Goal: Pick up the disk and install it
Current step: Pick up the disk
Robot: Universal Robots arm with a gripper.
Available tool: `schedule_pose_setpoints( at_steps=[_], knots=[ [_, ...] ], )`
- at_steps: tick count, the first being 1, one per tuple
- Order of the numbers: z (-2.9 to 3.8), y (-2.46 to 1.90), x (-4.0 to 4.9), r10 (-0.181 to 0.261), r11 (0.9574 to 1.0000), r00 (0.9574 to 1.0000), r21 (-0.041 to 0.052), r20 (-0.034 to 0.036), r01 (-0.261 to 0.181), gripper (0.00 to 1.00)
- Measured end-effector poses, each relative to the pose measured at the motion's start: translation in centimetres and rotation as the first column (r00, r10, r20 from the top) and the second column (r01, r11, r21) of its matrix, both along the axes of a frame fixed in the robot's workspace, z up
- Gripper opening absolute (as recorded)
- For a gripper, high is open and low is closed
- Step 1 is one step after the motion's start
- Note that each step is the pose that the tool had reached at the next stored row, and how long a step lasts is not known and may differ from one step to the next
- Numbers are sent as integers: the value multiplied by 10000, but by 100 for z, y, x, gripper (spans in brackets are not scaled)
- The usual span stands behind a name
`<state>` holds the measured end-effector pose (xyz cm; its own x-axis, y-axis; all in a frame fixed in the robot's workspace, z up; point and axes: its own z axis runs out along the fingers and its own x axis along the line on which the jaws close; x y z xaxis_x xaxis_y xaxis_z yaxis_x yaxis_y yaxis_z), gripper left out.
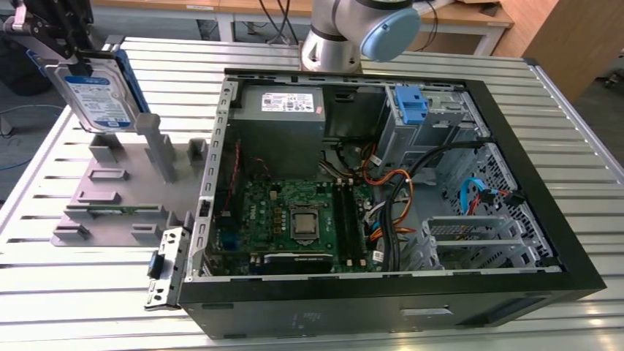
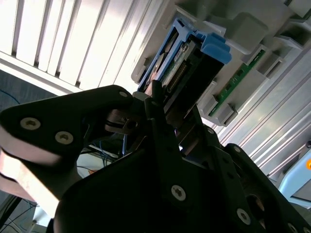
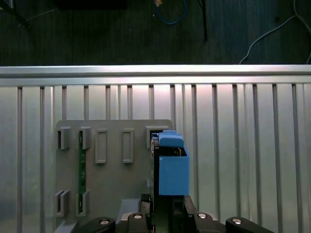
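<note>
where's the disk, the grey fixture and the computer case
disk [image 1: 96,99]: exterior view, its white-and-blue label
grey fixture [image 1: 137,191]: exterior view, its flat base
computer case [image 1: 390,292]: exterior view, its black outer wall

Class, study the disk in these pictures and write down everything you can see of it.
The disk is a flat silver rectangular drive with a white-and-blue label, framed by a blue plastic carrier. It stands on edge, tilted, label toward the exterior camera, at the exterior view's upper left, over the grey fixture. The gripper clamps its upper end. Whether its lower end touches the fixture cannot be told.
</note>
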<state>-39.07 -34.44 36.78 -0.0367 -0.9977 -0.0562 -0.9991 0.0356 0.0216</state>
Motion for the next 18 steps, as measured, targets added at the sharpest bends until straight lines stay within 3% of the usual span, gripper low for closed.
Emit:
schedule_pose_setpoints(
  at_steps=[18],
  knots=[
    [201, 0, 0, 0, 10000, 10000, 2, 5, 0, 35]
  ],
)
